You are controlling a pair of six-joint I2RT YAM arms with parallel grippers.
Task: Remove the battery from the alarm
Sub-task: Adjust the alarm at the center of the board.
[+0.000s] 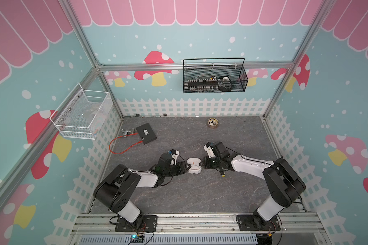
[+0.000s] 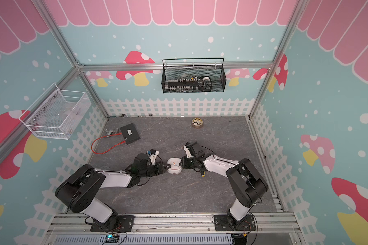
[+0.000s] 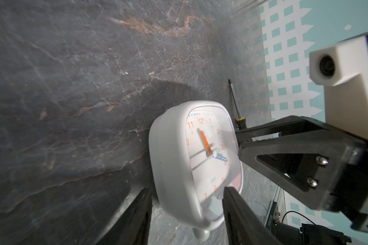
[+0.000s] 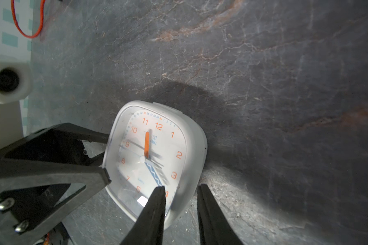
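1. The screwdriver is lying under the right arm, its yellow end showing;
2. The left gripper is clamping the alarm at mid-tabletop; the right gripper is straddling the opposite edge, jaws narrow, grip unclear;
3. The battery is out of sight, the clock's face turned up;
4. The face is showing orange hour numerals; its small blue logo is reading too blurred.

White rounded-square plastic alarm clock over dark veined worktop, black right gripper astride its rim at four, left gripper touching at nine
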